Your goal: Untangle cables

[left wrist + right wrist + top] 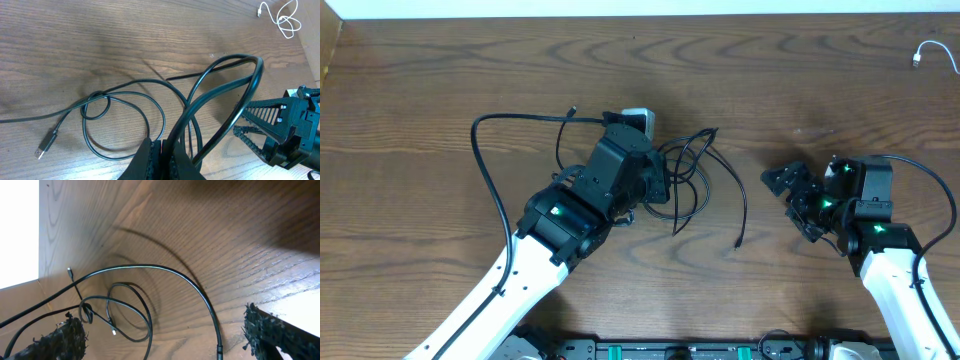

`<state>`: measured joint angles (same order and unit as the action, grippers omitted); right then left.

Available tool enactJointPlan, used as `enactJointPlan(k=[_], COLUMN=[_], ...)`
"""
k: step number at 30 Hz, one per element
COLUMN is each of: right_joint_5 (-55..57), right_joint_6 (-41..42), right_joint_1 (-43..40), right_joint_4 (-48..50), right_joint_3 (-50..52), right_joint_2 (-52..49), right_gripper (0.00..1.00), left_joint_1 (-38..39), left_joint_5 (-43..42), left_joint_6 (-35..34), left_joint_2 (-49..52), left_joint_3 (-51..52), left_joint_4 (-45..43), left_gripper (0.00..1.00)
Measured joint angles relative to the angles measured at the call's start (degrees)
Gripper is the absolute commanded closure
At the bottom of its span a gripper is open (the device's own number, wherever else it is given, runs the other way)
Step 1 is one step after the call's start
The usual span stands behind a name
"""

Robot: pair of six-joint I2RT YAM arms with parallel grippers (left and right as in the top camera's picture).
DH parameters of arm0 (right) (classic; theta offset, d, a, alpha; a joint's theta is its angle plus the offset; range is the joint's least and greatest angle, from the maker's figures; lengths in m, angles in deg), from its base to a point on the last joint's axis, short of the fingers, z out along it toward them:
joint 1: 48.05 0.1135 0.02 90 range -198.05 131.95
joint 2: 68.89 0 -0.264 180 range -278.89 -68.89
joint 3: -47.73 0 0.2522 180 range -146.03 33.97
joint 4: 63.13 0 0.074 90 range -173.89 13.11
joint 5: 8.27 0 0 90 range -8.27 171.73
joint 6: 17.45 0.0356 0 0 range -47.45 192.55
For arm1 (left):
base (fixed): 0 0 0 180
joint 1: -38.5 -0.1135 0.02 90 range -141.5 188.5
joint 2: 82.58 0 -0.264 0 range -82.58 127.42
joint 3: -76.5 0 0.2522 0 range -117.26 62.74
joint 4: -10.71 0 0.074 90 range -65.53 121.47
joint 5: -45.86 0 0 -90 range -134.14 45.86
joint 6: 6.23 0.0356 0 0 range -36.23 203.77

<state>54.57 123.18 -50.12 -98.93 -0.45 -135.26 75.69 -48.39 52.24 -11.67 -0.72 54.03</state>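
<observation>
A tangle of thin black cables [692, 172] lies mid-table, one loose end trailing to a plug [737, 243]. My left gripper [655, 185] is at the tangle's left edge. In the left wrist view it [162, 150] is shut on a black cable [248, 70] that rises in a tall loop off the table. Flat loops [125, 120] and a USB plug [45, 145] lie left of that loop. A white cable [930, 55] sits apart at the far right corner. My right gripper [792, 203] stands open to the right of the tangle, and nothing is between its fingers [65, 337].
The table's far edge [620, 12] meets a pale wall. The right gripper's black fingers [272, 117] stand close to the raised loop in the left wrist view. A black arm wire [485, 170] curves over the table left of the left arm.
</observation>
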Motion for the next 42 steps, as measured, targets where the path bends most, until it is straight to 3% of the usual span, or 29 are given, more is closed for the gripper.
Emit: enactJointPlan(k=[42], right_joint_5=[0.00], right_joint_6=[0.00], right_joint_1=[0.00], right_joint_4=[0.02], right_joint_3=[0.00], right_joint_2=[0.00], right_gripper=[0.01], left_joint_1=[0.00], left_joint_5=[-0.15], left_joint_6=[-4.94], left_joint_2=[0.00], left_joint_3=[0.00], left_joint_4=[4.20], left_gripper=[0.92])
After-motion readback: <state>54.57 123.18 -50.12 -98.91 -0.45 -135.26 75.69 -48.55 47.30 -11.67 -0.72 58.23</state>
